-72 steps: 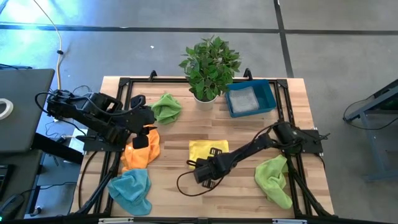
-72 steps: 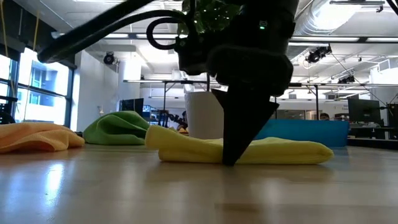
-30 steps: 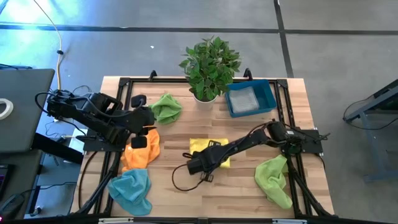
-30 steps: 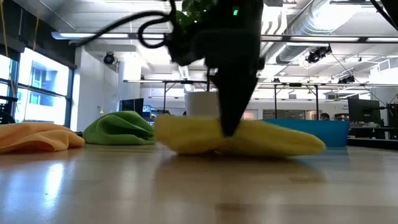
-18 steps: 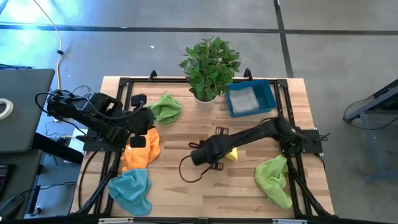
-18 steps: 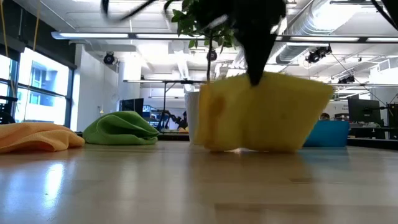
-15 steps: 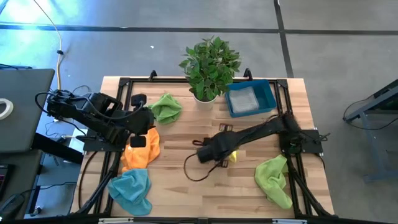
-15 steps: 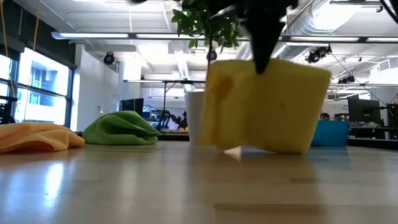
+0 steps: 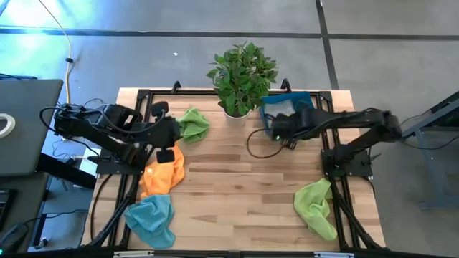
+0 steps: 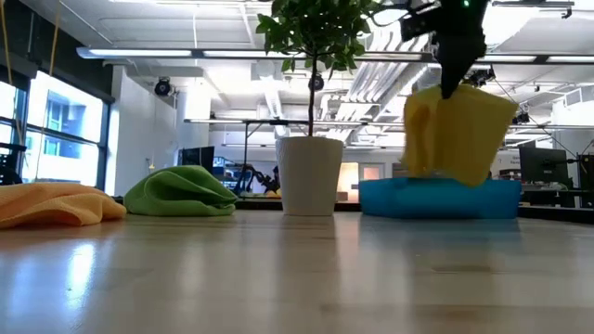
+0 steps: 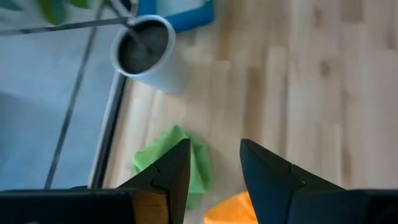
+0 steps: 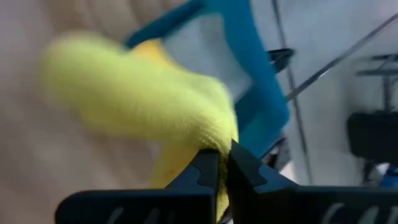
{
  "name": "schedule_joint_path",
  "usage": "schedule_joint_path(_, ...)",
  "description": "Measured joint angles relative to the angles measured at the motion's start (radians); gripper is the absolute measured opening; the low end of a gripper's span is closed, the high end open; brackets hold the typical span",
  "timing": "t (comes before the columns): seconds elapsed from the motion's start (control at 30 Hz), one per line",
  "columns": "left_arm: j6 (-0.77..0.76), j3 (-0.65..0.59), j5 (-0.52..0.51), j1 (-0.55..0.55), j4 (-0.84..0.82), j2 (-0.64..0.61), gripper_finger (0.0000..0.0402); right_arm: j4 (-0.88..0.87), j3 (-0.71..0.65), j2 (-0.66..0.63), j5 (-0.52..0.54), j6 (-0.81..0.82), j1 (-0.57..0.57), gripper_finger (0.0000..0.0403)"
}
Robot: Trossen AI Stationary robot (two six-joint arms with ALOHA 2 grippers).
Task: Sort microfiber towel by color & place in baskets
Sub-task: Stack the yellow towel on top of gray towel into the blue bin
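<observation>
My right gripper (image 12: 219,163) is pinched tight on the yellow towel (image 10: 457,132), which hangs in the air above the teal basket (image 10: 441,199) at the table's far right; from above my arm hides the towel and much of the basket. My left gripper (image 11: 214,163) waits with fingers parted above the table's left side, near a green towel (image 9: 191,123) and an orange towel (image 9: 163,174).

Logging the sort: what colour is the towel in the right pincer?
Yellow towel; the low view shows it best.
</observation>
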Motion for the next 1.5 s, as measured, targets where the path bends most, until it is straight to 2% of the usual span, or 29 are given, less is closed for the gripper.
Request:
schedule_joint_path(0.13,-0.001,0.0,-0.036,0.056,0.051,0.0,0.0131,0.097,-0.085,-0.081,0.095,-0.162,-0.154,0.0)
schedule_joint_path(0.23,-0.003,0.0,-0.042,0.101,0.102,0.0,0.0131,0.171,-0.128,-0.123,0.118,-0.262,-0.272,0.0)
schedule_joint_path(0.4,-0.029,0.0,-0.043,0.169,0.178,0.0,0.0131,0.361,-0.15,-0.141,0.106,-0.433,-0.429,0.0)
schedule_joint_path(0.63,-0.092,0.0,-0.043,0.234,0.204,0.0,0.0131,0.616,-0.153,-0.128,-0.018,-0.697,-0.555,0.0)
schedule_joint_path(0.77,-0.129,0.0,-0.043,0.25,0.204,0.0,0.0131,0.701,-0.153,-0.126,-0.027,-0.803,-0.626,0.0)
schedule_joint_path(0.97,-0.138,0.0,-0.042,0.26,0.203,0.001,0.0131,0.839,-0.153,-0.092,-0.094,-0.96,-0.698,0.0)
schedule_joint_path(1.13,-0.179,0.0,-0.042,0.26,0.203,0.006,0.0131,0.893,-0.152,-0.01,-0.11,-1.013,-0.714,0.0)
schedule_joint_path(1.33,-0.189,0.0,-0.042,0.259,0.203,0.005,0.0131,0.76,-0.152,0.135,-0.248,-0.976,-0.709,0.0)
schedule_joint_path(1.5,-0.21,0.0,-0.041,0.259,0.203,0.005,0.0131,0.697,-0.152,0.168,-0.344,-0.935,-0.69,0.0)
